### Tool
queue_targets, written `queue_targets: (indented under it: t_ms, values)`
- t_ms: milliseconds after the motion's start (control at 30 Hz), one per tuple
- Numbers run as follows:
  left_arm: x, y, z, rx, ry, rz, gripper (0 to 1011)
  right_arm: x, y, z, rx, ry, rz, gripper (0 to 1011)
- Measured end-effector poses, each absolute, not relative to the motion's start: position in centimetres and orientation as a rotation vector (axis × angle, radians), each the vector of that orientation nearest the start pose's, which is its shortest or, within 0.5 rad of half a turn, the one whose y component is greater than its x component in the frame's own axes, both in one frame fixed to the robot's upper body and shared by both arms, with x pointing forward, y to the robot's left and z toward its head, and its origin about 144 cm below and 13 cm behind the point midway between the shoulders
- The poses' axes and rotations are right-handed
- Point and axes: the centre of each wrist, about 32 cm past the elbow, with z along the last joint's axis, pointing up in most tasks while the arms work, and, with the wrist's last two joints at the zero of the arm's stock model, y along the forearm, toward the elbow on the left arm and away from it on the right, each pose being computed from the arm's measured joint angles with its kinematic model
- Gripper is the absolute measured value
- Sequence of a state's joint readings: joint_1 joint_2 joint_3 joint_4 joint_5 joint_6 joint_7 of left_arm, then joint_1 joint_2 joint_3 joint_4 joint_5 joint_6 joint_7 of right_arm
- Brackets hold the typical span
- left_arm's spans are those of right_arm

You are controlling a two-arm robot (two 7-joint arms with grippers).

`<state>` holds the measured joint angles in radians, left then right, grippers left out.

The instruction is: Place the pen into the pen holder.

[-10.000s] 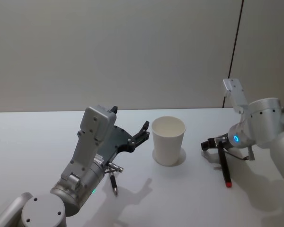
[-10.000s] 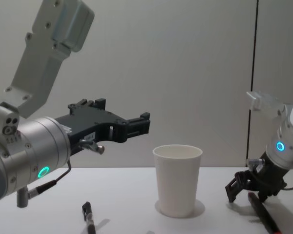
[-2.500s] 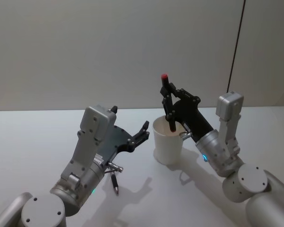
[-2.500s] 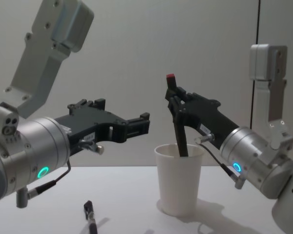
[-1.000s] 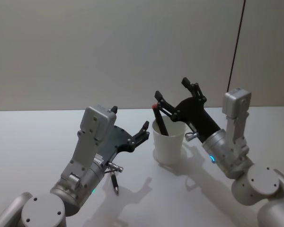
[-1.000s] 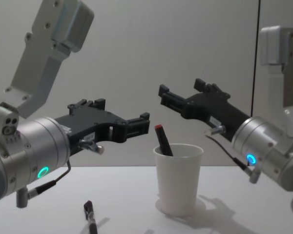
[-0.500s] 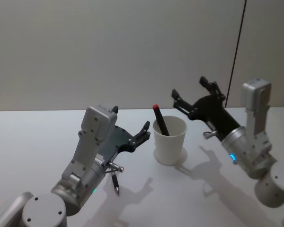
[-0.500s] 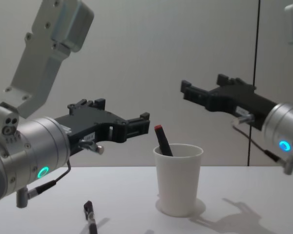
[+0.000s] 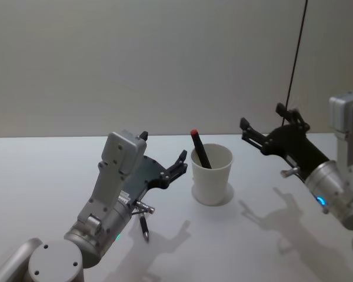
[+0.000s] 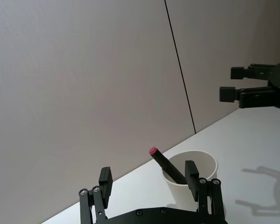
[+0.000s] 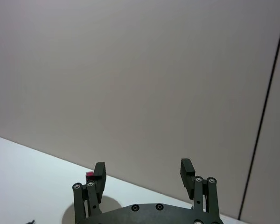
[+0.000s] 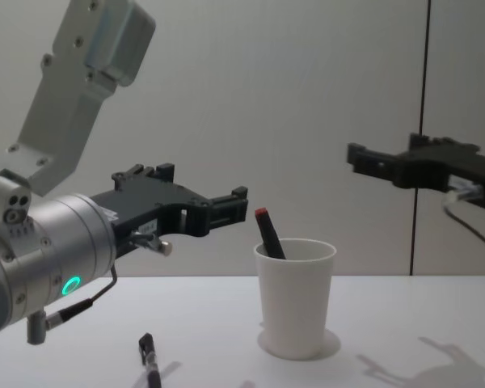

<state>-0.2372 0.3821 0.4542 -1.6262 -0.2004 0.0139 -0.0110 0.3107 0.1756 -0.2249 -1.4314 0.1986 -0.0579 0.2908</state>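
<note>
Red-capped black pen (image 9: 199, 149) leans inside white tapered paper cup (image 9: 212, 178); right gripper (image 9: 260, 116) hangs splayed, empty, nearby; left gripper (image 9: 163, 144) idles splayed; only parking seemingly remains.

- No word, brand, number or sign can be read on anything here.
- A small pale sticker (image 9: 125, 197) sits on the body of the left gripper (image 9: 162, 147), behind its fingers; its print is too small to make out.
</note>
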Motion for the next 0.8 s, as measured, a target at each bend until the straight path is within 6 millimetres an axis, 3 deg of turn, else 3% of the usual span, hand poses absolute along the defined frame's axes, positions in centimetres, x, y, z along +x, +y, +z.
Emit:
queue_targets:
  t_ms: [800]
  values:
    - [49.2,19.8,120.4,0.061,-0.268,1.124,1003,48.6,-25.3,121.3,-0.065,-0.047,-1.224,1002]
